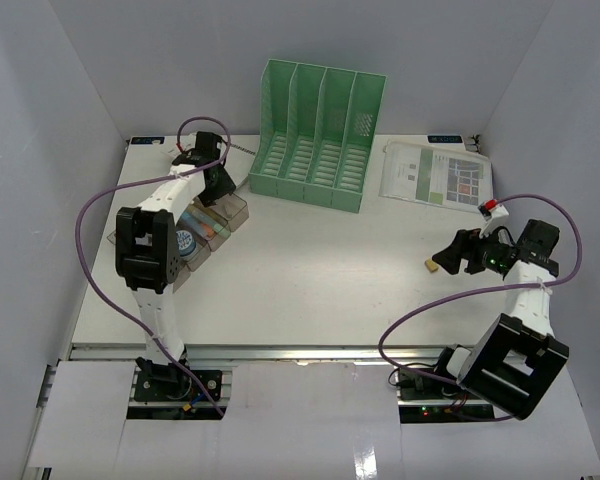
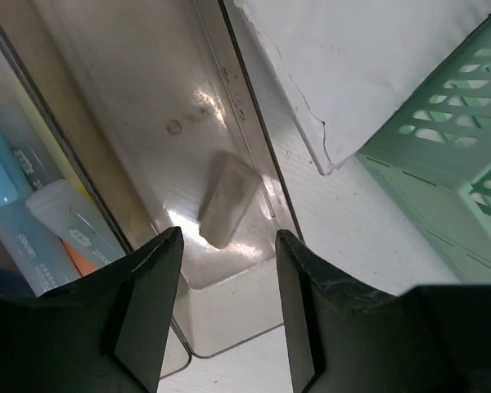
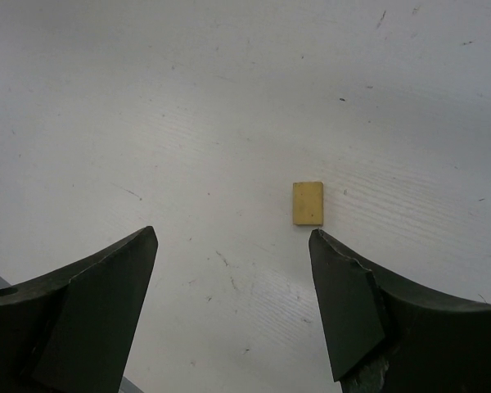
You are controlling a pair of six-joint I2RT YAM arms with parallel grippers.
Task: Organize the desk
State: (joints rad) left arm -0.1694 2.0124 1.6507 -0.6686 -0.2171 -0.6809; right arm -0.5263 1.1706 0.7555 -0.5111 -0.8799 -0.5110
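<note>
Desk (image 1: 320, 280): a white rectangular top that fills the floor of the white enclosure. Its long axis runs left to right in the overhead view. The metal rail lies along the near edge, where both arm bases are bolted.

Containers:
- A clear box (image 1: 235, 210) lies along the left edge, slanting toward the green file rack, and is split into compartments.
- In the wrist view, the box's end compartment (image 2: 139, 90) holds one pale oblong eraser (image 2: 229, 201) lying flat on its floor.
- The neighbouring compartment holds blue and white tubes (image 2: 33, 229), one with an orange part. I cannot read their labels.
- A green file rack (image 1: 315, 140) with four slots stands at the middle of the far edge, just beside the box's far end.
- A printed sheet (image 1: 435, 172) lies flat at the far right corner, near the rack.

Left gripper (image 1: 216, 186) (image 2: 229, 236): it hangs over the end compartment with its fingers parted and nothing between them. The eraser lies below, clear of both fingers.

Right gripper (image 1: 452, 256) (image 3: 233, 233): it is over the right half of the desk with its fingers spread wide, gripping nothing. A small yellow block (image 1: 432, 266) (image 3: 308, 202) lies flat on the desk just ahead of the fingertips, nearer the right-hand finger in the wrist view, and touches neither.
</note>
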